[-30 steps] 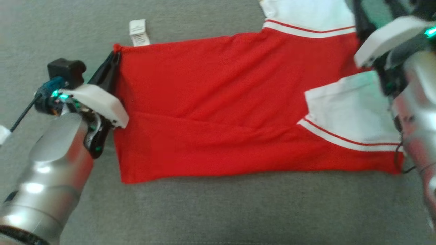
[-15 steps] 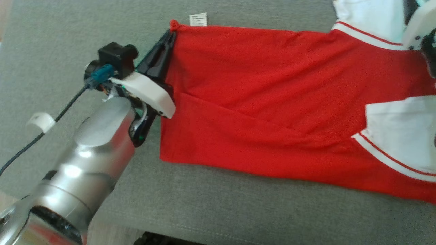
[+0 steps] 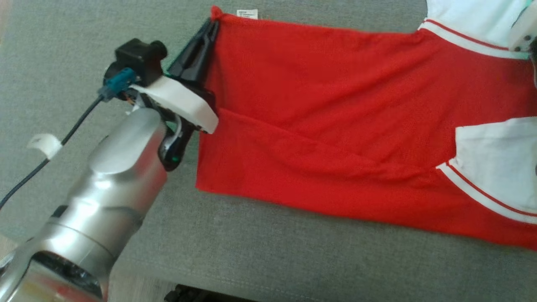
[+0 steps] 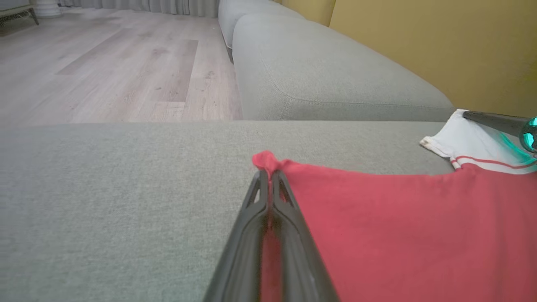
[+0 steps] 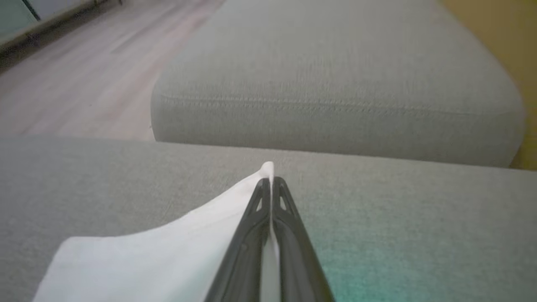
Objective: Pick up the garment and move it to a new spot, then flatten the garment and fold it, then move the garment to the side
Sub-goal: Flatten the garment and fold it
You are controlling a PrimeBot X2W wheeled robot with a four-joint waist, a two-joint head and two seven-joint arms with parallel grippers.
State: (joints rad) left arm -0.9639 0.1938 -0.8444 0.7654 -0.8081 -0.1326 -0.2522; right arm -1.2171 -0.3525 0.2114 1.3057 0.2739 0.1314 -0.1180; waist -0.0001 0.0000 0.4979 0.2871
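A red garment [image 3: 335,126] with white, red-striped sleeves lies spread on the grey sofa cushion [image 3: 293,260]. My left gripper [image 3: 212,23] is shut on the garment's far left red corner, which bunches just past the fingertips [image 4: 268,174]. In the right wrist view my right gripper [image 5: 271,181] is shut on a corner of the white sleeve [image 5: 168,256], low over the cushion. In the left wrist view one dark finger of the right gripper [image 4: 495,119] lies across the white sleeve [image 4: 465,140]. The right arm's pale housing [image 3: 524,29] shows at the head view's top right edge.
A white care label [image 3: 247,13] sticks out by the held corner. A second grey cushion [image 4: 314,75] lies beyond, with wood floor [image 4: 105,75] on one side and a yellow wall [image 4: 440,42] on the other. The cushion's front edge [image 3: 168,281] is near my left arm.
The head camera has swung, so the whole picture has shifted and tilted. My left gripper keeps its hold on the red corner. My right gripper has shut on the white sleeve.
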